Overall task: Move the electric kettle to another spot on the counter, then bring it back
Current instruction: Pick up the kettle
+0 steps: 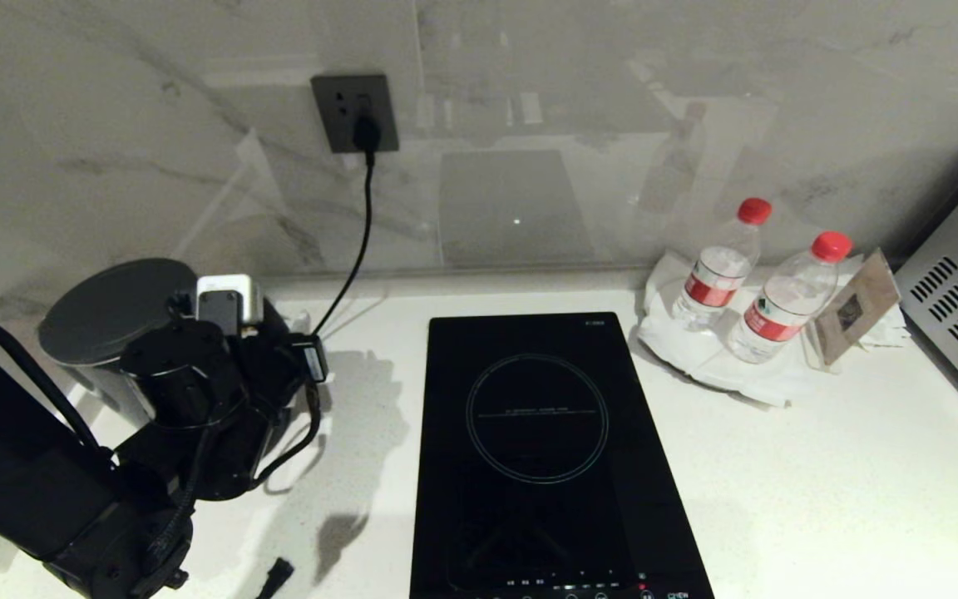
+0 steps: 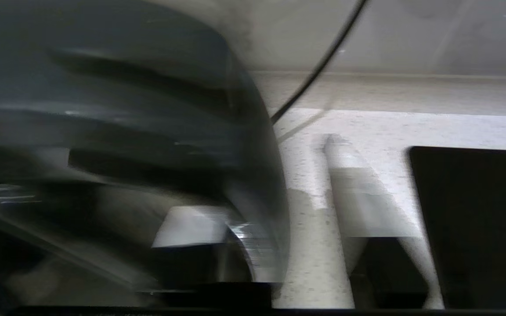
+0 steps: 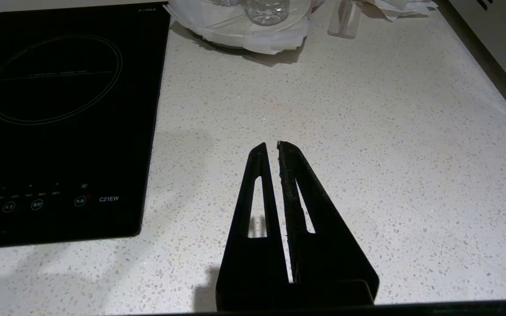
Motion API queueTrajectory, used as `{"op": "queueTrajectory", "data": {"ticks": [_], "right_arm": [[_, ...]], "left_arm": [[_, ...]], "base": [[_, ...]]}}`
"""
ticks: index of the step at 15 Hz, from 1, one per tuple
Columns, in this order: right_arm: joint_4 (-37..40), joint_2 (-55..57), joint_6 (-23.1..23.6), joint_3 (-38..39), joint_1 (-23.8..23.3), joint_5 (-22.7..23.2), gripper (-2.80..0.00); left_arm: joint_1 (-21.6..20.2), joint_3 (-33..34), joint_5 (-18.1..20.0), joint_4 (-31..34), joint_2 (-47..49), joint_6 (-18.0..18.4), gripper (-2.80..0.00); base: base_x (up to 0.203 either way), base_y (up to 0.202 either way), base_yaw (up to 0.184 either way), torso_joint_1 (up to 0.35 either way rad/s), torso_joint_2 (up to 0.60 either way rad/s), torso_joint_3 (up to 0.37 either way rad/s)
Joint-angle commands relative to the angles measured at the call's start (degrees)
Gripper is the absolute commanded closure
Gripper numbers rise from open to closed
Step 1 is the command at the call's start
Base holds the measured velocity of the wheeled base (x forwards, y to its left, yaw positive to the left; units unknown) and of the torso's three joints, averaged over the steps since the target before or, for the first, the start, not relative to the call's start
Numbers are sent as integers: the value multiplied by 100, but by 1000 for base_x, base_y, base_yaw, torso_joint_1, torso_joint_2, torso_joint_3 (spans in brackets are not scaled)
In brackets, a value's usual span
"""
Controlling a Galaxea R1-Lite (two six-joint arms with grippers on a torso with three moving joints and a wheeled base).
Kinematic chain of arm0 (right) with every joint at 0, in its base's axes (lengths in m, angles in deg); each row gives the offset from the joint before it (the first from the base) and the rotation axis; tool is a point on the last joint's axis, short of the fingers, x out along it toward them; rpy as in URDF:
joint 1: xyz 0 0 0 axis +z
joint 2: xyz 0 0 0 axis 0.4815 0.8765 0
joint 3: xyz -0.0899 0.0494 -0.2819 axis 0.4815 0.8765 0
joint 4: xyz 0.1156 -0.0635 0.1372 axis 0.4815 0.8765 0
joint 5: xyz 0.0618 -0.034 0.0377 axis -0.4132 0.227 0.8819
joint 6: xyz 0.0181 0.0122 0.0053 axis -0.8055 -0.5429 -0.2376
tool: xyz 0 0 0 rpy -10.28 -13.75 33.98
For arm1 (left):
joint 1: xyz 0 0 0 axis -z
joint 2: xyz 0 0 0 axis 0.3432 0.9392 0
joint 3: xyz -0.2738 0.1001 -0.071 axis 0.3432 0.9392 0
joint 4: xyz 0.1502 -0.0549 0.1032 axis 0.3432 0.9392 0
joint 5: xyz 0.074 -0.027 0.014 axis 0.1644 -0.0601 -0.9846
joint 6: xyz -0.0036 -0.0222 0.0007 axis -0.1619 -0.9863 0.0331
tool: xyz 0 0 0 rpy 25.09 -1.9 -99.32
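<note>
Black electric kettle (image 1: 113,320) near counter (image 1: 820,466) left edge.

Left arm (image 1: 22,482) is bulky matte black, looped with black cables, carrying a white-grey camera block (image 1: 228,301); right claw (image 3: 276,147) has slotted black triangular fingers.

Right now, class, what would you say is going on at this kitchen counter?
The robot's left arm is at the electric kettle, which stands at the left end of the white counter, beside the black induction hob. Its left gripper is at the kettle's handle side, though a firm hold can't be confirmed. The right gripper hangs idle and shut over bare counter right of the hob. Two water bottles stand at the back.
</note>
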Motion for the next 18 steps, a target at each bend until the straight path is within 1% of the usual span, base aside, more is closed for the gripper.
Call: {"op": "queueTrajectory", "data": {"ticks": [1,7,11,18], "right_arm": [[-1,0,2,0,0,1,0],[2,2,2,0,0,1,0],[-4,0,2,0,0,1,0],[-5,3,2,0,-8,1,0]], "left_arm": [[-2,0,-9,-60,-3,20,0],[-16,-111,-12,-49,-81,28,0],[-25,-333,-9,225,-311,55,0],[-108,-504,22,247,-390,192,0]], "base": [[0,0,0,0,0,0],[0,0,0,0,0,0],[0,0,0,0,0,0],[0,0,0,0,0,0]]}}
